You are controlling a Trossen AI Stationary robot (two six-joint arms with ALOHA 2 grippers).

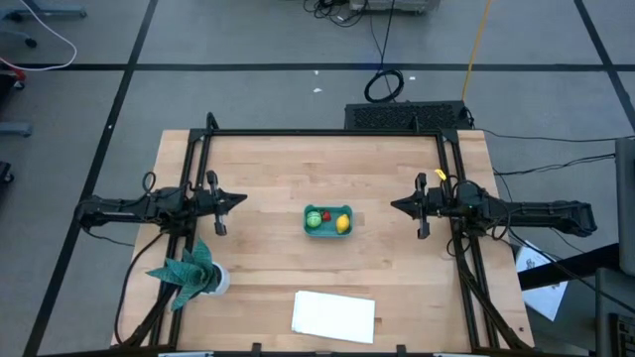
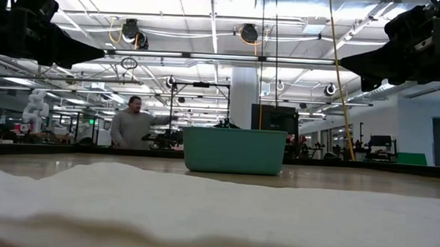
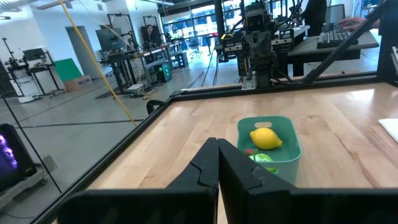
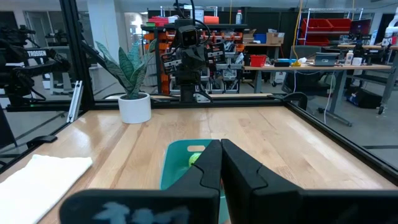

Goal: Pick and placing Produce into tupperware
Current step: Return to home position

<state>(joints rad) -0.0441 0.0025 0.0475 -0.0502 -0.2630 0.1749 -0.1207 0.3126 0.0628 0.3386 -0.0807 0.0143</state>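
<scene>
The teal tupperware sits at the table's middle, flat on its base. Inside it lie the green piece, the small red piece and the yellow lemon-like piece. The left wrist view shows the yellow piece and, below it, the red and green ones. My left gripper hovers shut at the table's left side, clear of the tupperware. My right gripper hovers shut at the table's right side, pointing at the tupperware. The low view shows only the tupperware's wall.
A teal leafy plant in a white pot stands near the table's near-left corner. A flat white rectangle lies at the near edge. A dark frame borders the table. Bare wood lies between each gripper and the tupperware. A person stands in the room behind.
</scene>
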